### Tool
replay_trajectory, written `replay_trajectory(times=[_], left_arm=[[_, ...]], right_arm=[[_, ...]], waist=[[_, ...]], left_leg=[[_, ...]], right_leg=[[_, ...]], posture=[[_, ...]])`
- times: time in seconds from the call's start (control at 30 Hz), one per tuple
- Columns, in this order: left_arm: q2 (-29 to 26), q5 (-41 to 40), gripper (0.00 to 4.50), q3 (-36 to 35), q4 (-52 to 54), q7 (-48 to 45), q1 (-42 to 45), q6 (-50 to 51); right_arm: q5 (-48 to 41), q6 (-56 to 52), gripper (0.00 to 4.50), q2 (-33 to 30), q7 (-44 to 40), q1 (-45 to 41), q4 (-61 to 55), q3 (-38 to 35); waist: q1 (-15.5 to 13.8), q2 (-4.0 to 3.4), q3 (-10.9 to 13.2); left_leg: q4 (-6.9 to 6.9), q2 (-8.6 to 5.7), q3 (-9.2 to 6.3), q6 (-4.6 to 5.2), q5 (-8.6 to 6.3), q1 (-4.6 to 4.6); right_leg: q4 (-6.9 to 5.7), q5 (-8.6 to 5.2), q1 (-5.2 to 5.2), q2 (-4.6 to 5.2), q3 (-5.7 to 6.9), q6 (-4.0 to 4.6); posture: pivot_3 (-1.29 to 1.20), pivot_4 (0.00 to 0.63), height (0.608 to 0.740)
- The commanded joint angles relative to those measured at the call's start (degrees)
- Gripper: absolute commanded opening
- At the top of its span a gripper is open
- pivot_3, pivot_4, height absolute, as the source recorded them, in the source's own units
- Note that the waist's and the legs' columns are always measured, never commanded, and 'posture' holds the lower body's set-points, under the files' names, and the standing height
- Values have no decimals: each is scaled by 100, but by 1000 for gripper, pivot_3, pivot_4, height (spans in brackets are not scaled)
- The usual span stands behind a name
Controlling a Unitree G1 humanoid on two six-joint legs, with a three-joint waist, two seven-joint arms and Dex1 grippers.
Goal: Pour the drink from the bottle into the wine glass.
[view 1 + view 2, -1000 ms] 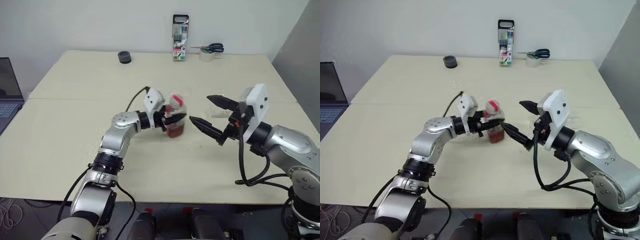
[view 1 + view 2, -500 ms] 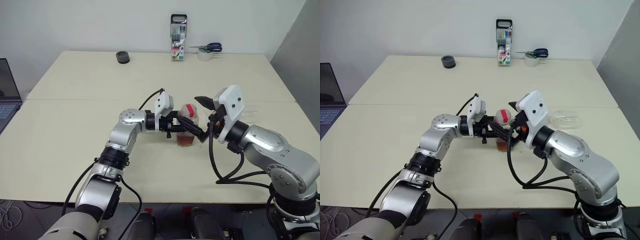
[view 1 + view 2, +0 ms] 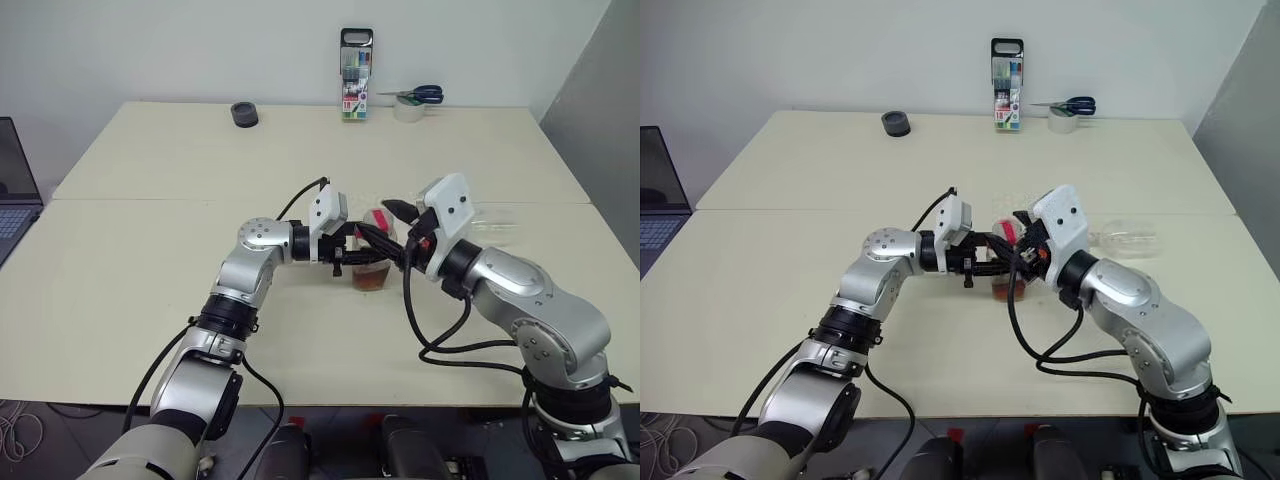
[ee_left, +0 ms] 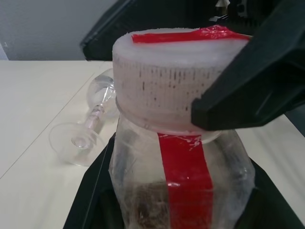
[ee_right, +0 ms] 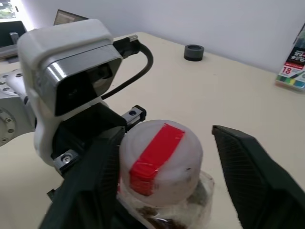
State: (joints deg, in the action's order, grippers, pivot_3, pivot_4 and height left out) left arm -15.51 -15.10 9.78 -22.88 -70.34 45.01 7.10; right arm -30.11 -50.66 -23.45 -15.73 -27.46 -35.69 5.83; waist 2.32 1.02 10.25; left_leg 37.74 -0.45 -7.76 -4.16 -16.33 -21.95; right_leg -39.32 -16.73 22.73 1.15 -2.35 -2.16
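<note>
A small clear bottle (image 3: pixel 374 268) with a white cap (image 5: pixel 159 157) and a red strip is held upright above the table's middle. A little reddish-brown drink (image 3: pixel 371 282) lies in its bottom. My left gripper (image 3: pixel 353 256) reaches in level from the left and is shut on the bottle's body. From the right, my right gripper (image 3: pixel 384 226) straddles the cap. One finger (image 5: pixel 102 162) touches the cap and the other (image 5: pixel 248 162) stands apart from it. The wine glass (image 3: pixel 1129 238) lies on its side on the table, to the right of the bottle.
At the table's far edge stand a marker case (image 3: pixel 356 76), scissors (image 3: pixel 420 95) on a tape roll (image 3: pixel 407 110), and a small black round object (image 3: pixel 243 114). A laptop (image 3: pixel 14 190) sits off the table's left side.
My right gripper has come in from the right and down over the bottle's cap, and its fingers have narrowed around it. The left gripper and bottle moved a little to the right.
</note>
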Motion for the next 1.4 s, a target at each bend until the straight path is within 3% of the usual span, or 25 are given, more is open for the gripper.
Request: replay_trajectory(times=[0.03, 0.1, 0.17, 0.3, 0.5, 0.53, 0.73, 0.9, 1.1, 1.4], left_arm=[[-1, -32, 1806, 1, 271, -14, -19, -131], [-7, -38, 1806, 17, 267, -66, -15, -146], [-50, -14, 1806, 100, 280, -244, -25, -239], [-140, -49, 1803, 132, 220, -475, 62, -333], [-108, -97, 1798, 55, 249, -304, 37, -254], [-99, -111, 1798, 42, 270, -267, 22, -219], [-12, -115, 1797, -7, 324, 51, -29, 24], [21, -21, 1797, 43, 173, 123, 58, -59], [78, 57, 1797, 52, 17, 177, 178, -143], [115, 91, 1797, 47, 5, 195, 203, -168]], right_arm=[[29, 232, 1897, -47, -178, 11, -49, -175], [16, 554, 1897, -202, -684, -30, 106, -99], [203, 1288, 1897, -688, -1802, -225, 658, 98], [187, 1967, 1897, -1480, -3887, -1340, 2401, 262], [139, 1936, 1897, -1605, -4374, -1614, 2878, 130], [145, 1921, 1897, -1589, -4280, -1560, 2832, 64], [76, 1151, 3896, -1393, -2442, -490, 885, -864], [68, 130, 3947, -551, -715, 371, -591, -798], [833, -17, 3947, 428, 624, 455, -954, 52], [1533, 195, 3947, 953, 1130, 491, -479, 378]], waist=[[0, 0, 0], [0, 0, 0], [0, -1, 1], [51, -14, 16], [80, -14, 16], [79, -14, 16], [-3, -14, 16], [-30, -16, 14], [-27, -17, 14], [-5, -17, 14]], left_leg=[[0, 0, 0, 0, 0, 0], [0, 0, 0, 0, 0, 0], [0, -1, 0, 0, 0, 0], [5, -3, 10, 5, -2, 7], [0, 2, 3, 6, -2, 0], [2, 0, 5, 6, -2, -9], [18, -4, -1, -7, 6, -71], [19, -5, 1, -10, 7, -75], [23, -4, 4, -6, 7, -61], [21, -4, 6, -9, 9, -61]], right_leg=[[0, 0, 0, 0, 0, 0], [0, 0, 0, 0, 0, 0], [1, 0, -1, 0, 0, 0], [8, 4, -7, -1, -2, -7], [19, 4, -6, 1, 3, -5], [24, 4, -3, 5, 3, -5], [12, 6, 52, 22, 2, -7], [-2, 6, 61, 14, 1, -6], [-27, 5, 60, 5, -2, -7], [-23, 5, 61, 5, -3, -5]], posture=[[0, 150, 740], [0, 150, 740], [0, 150, 740], [0, 150, 740], [0, 150, 740], [0, 150, 740], [0, 150, 740], [0, 150, 740], [0, 150, 740], [0, 150, 740]])
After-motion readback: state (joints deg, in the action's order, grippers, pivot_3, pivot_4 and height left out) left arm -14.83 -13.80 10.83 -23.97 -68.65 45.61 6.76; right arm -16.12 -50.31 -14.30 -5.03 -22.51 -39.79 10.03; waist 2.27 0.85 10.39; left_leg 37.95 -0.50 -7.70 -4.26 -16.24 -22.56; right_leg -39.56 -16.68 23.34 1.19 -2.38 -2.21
